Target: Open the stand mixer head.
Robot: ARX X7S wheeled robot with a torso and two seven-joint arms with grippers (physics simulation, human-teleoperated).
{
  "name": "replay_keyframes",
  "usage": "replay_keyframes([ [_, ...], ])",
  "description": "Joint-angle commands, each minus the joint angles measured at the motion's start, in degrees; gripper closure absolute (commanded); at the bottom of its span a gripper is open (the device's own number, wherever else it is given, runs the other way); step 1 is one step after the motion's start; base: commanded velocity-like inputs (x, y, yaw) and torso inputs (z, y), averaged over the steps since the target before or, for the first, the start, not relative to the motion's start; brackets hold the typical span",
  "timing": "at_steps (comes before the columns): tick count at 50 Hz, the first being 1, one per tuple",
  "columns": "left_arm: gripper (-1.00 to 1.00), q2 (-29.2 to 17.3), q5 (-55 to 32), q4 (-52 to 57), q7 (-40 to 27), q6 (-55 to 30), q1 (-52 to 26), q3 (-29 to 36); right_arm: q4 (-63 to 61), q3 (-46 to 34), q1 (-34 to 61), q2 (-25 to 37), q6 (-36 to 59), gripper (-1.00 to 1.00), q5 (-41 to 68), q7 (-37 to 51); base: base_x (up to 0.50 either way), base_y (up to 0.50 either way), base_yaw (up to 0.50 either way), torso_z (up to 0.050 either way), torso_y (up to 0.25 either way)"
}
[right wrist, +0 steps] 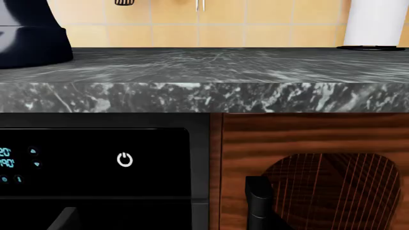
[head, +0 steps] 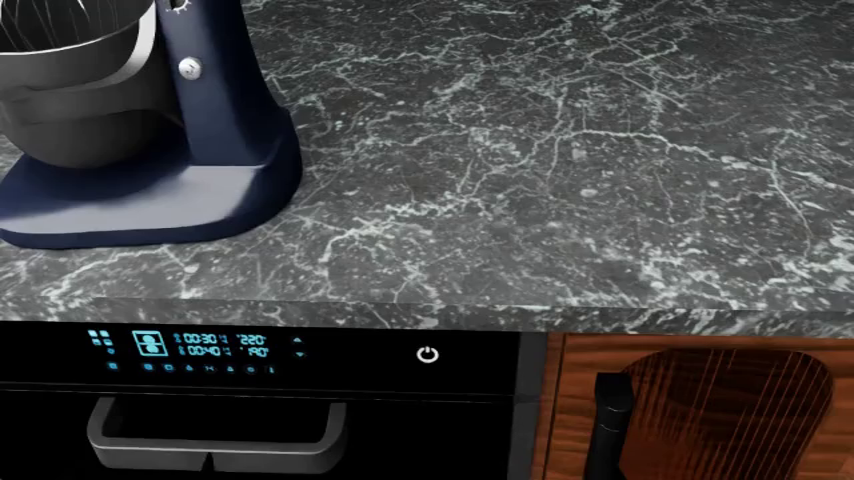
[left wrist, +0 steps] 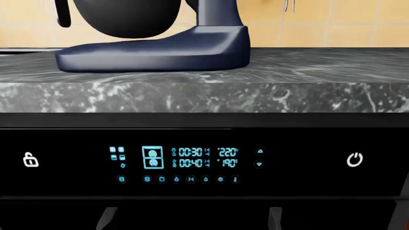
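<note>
On the counter (head: 561, 150), the mixer's bowl and navy base and column (head: 214, 90) show; fingers unseen, state unknowable

Lighting's pretty even and soft, no harsh glare anywhere. The marble counter (head: 561, 150) gets a mild sheen, and the mixer base (left wrist: 160, 50) throws only a faint shadow under its edge. The oven panel (left wrist: 191, 163) is very dark, so its cyan display glows crisp. Everything's sharp edge to edge, no blur or lens warping, just that flat render look.
</note>
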Motion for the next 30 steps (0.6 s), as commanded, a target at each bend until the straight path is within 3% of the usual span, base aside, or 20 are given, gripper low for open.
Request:
replay_keyframes([
  [1,-1.00,-0.95,-2.07,0.07,-0.17,0.20,-0.12,0.83,1.09,-1.43,0.16,1.19,-0.82,-1.00,-0.59,1.49,0.00,0.00,0.00,0.000,0.000],
  [19,-1.00,-3.65,-4.94,0.68,-3.29,-2.34,-1.02,2.68,5.97,-5.03,2.01,3.42,-1.43,-1.00,-0.78,5.38,0.00,0.00,0.00,0.000,0.000],
  [26,-1.00,-4.12,-6.31,-0.76,-2.95,2.66,-0.68,2.85,6.89,-5.64,2.50,4.08,-1.29,-1.00,-0.01,5.61,0.00,0.00,0.00,0.000,0.000],
  [28,-1.00,-4.53,-6.80,2.04,-3.30,0.77,-0.37,2.80,6.03,-5.95,1.92,4.29,-1.99,-1.00,0.30,5.43,0.00,0.00,0.00,0.000,0.000],
  [30,-1.00,-4.75,-6.65,2.11,-3.51,0.72,-0.33,3.05,4.47,-6.48,2.25,4.36,3.21,-1.00,-1.93,7.21,0.00,0.25,0.00,0.000,0.000],
])
